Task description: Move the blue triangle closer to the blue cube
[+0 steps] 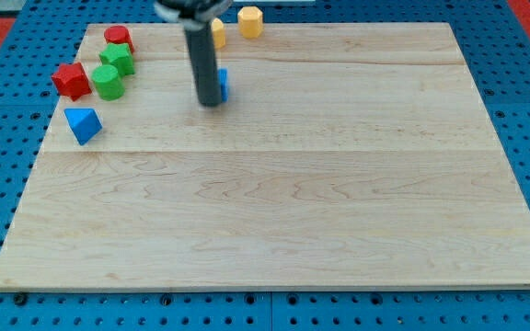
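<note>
You will find the task barely begun, by my reading: the blue triangle (83, 124) sits near the counter's (339, 202) nine o'clock edge, well apart from the blue cube (223, 84), which lies toward twelve o'clock and is mostly hidden behind the rod. There is no hand on this arm to open or close, only a straight dark rod; my tip (210, 104) rests right against the blue cube's near side, at the cube's seven o'clock, and nowhere near the triangle. The whole closing of the gap remains to be done, in my judgement. Note the open lane between the two blue blocks: bare wood, nothing in the way. Crowding the triangle from its twelve o'clock side are a red block (71, 81), two green blocks (109, 83) (118, 59) and a red cylinder (118, 38), so a push starting from there would likely disturb them. The triangle stands close to the counter's edge, leaving little room to get behind it at nine o'clock. Two yellow blocks (250, 21) (217, 33) sit at the twelve o'clock edge, just beyond the cube. The rest of the counter, from three to six o'clock, is open.
</note>
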Robot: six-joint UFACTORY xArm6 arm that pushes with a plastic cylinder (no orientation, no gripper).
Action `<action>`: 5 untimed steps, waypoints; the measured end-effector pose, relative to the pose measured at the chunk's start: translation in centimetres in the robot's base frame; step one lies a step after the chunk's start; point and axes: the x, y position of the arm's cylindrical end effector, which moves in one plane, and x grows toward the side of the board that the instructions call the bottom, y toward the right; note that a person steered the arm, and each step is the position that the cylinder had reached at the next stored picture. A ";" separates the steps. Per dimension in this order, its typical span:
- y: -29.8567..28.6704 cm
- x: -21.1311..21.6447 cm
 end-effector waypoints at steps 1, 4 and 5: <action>3.9 -5.7; -7.2 14.1; -14.6 14.8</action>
